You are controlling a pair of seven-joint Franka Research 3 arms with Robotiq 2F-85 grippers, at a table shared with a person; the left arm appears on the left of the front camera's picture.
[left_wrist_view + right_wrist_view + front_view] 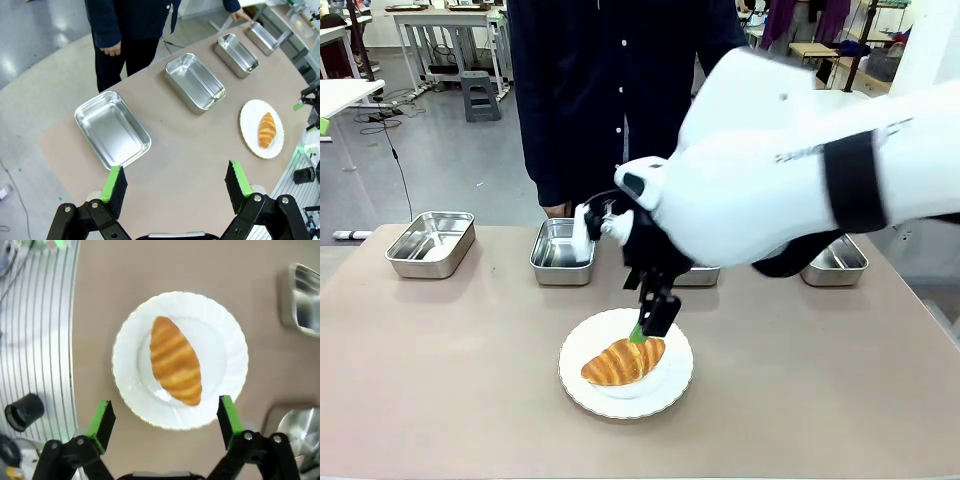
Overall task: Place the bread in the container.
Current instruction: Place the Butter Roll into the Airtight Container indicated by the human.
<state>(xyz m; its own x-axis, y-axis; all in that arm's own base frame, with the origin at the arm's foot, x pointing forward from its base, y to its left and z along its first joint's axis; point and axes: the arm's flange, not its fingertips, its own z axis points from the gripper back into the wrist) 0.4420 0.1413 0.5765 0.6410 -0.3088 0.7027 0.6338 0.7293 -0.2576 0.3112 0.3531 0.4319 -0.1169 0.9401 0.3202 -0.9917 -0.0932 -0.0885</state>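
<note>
The right hand (163,410) hangs wide open and empty just above the bread (175,360), which lies on a white plate (225,340) by the table (150,265)'s near edge; the left hand (175,174) is also open, empty.

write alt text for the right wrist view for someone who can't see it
A golden croissant lies on a round white plate on a tan table, seen from above. The right tool hangs open over it, green pads apart at the picture's bottom. A steel pan shows at the right edge.
</note>
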